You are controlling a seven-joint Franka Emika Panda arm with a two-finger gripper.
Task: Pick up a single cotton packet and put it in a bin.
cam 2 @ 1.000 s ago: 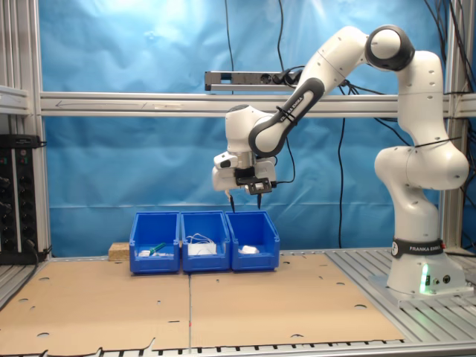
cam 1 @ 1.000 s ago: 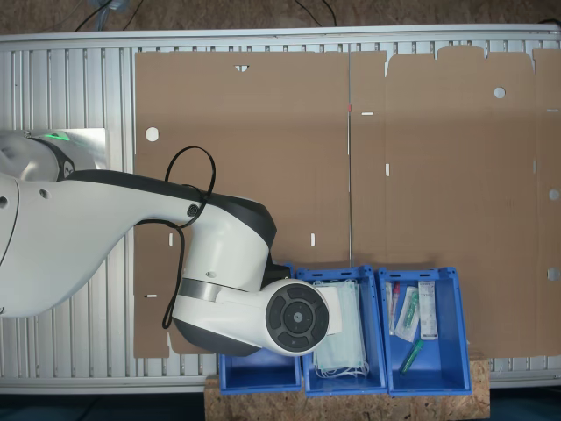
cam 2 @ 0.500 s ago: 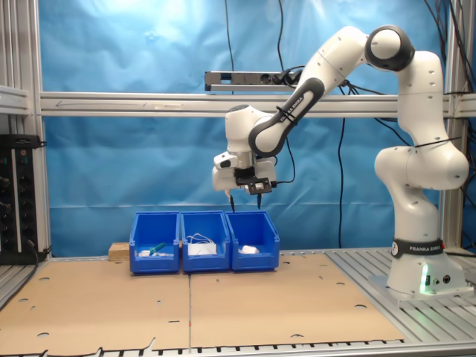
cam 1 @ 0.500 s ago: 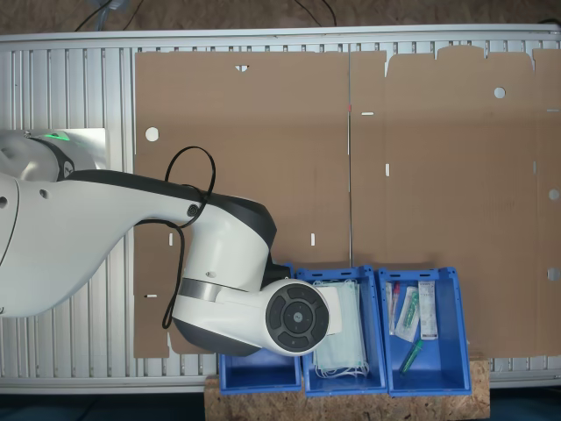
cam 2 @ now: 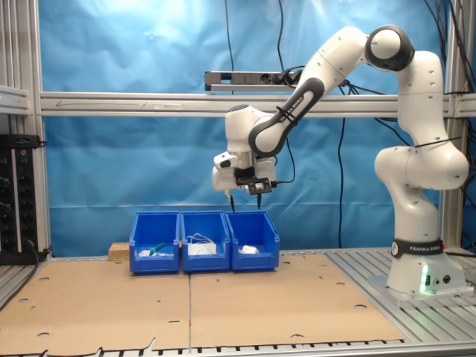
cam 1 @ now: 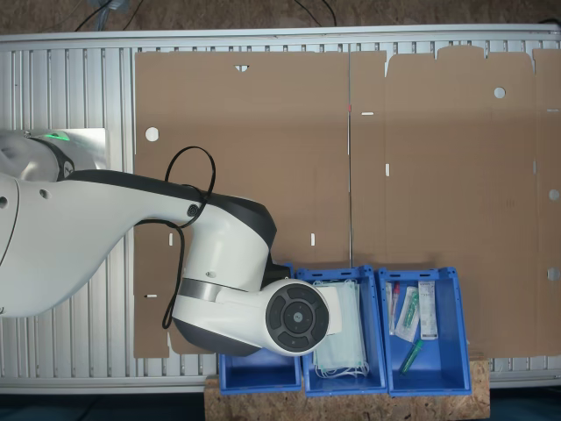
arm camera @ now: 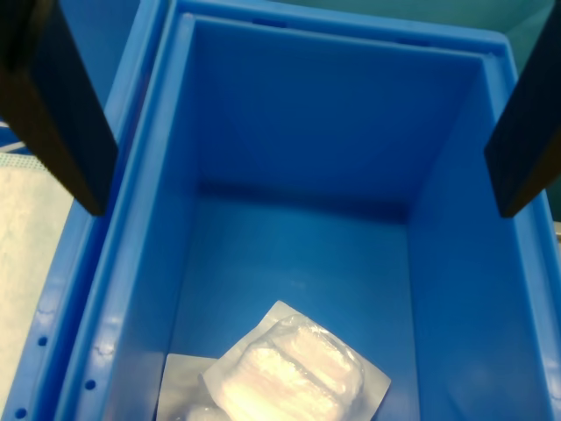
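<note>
Nothing moved; jaws (arm camera: pixel 298 123) apart, empty, above bin (arm camera: pixel 456 289) holding cotton packet (arm camera: pixel 294 373)

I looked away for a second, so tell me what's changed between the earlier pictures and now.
Nothing has visibly changed. The gripper hangs open above the end bin as before, holding nothing, and the packets lie on that bin's floor. The other two bins and their contents look the same too.
</note>
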